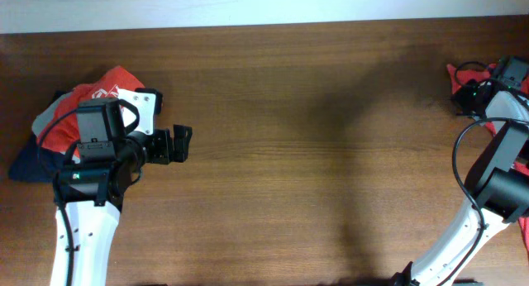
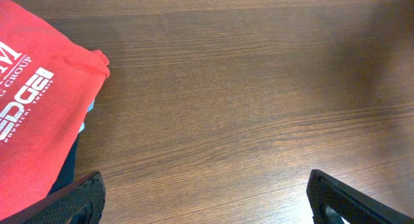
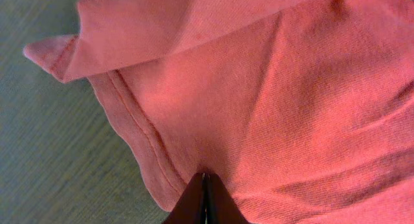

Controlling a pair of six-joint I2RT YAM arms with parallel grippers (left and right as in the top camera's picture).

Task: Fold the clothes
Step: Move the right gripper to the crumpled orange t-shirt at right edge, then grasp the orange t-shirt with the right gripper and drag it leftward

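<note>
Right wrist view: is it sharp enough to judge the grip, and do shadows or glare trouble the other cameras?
Right wrist: T-shirt weave and hem fairly sharp; right gripper tips dark, closed on the cloth. Overhead: broad soft shadow on the table right of centre, no glare. Left wrist: wood grain crisp, upper right corner dimmer.
</note>
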